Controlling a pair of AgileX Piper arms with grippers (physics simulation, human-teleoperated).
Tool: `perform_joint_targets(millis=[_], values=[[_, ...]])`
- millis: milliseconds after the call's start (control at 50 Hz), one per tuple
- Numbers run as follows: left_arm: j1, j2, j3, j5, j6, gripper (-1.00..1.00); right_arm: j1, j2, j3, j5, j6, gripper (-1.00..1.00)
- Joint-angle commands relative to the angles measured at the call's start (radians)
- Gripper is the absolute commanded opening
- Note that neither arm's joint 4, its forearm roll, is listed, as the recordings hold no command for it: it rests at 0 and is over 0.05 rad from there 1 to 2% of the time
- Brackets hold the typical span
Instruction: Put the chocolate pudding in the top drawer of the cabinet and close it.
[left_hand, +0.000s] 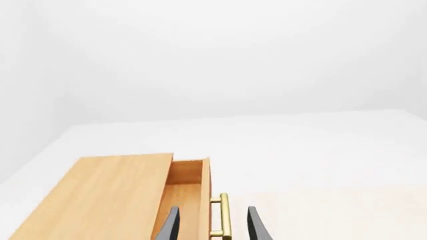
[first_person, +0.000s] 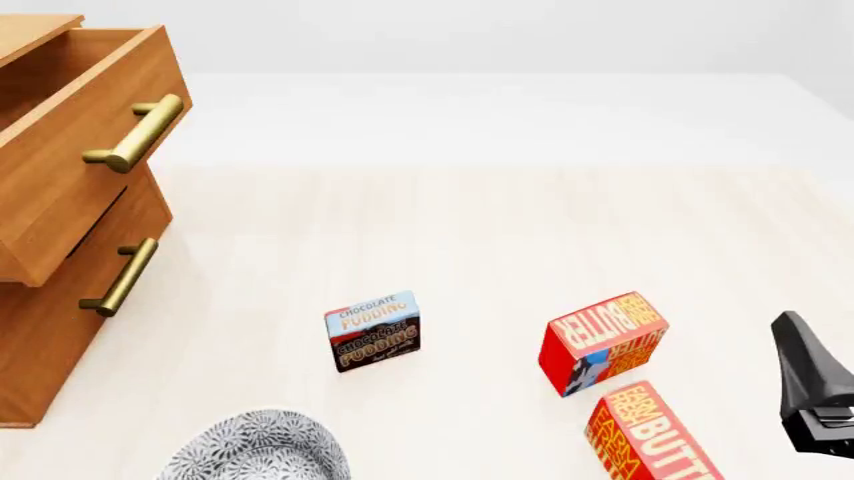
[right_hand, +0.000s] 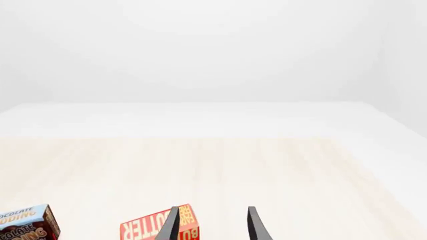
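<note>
A pale wood-grain tabletop (first_person: 507, 250) fills most of the scene, its planks running away from the viewer. Beyond its far edge lies a plain white floor (first_person: 534, 105), which meets a blank white wall (first_person: 467, 30) with no windows or furniture. The light is soft, bright and even, casting only faint shadows. The whole room looks smooth and computer-rendered.

top drawer (left_hand: 189, 192) pulled out | left gripper (left_hand: 213, 226) spread, clear of brass handle (left_hand: 223, 216)

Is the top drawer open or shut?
Open. The top drawer sticks out past the drawer below, and the left wrist view shows its bare inside behind the handle.
</note>
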Motion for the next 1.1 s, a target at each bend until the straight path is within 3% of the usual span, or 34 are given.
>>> perform_joint_targets(millis=[20,180,480,600,640,760,860,1060,1100], values=[[0.045,0.081,-0.1,0.1,0.036,1.0,0.0,0.0,0.0,0.0,0.0,1.0],[0.057,0.126,-0.188,0.184,0.089,1.0,0.0,0.0,0.0,0.0,0.0,1.0],[0.004,0.236,-0.277,0.327,0.029,1.0,0.0,0.0,0.0,0.0,0.0,1.0],[0.036,0.27,-0.323,0.375,0.052,1.0,0.0,0.0,0.0,0.0,0.0,1.0],[0.02,0.29,-0.322,0.399,0.022,1.0,0.0,0.0,0.0,0.0,0.0,1.0],[0.075,0.309,-0.364,0.448,0.061,1.0,0.0,0.0,0.0,0.0,0.0,1.0],[0.071,0.323,-0.391,0.484,0.072,1.0,0.0,0.0,0.0,0.0,0.0,1.0],[0.054,0.351,-0.373,0.522,0.083,1.0,0.0,0.0,0.0,0.0,0.0,1.0],[0.036,0.357,-0.346,0.524,0.059,1.0,0.0,0.0,0.0,0.0,0.0,1.0]])
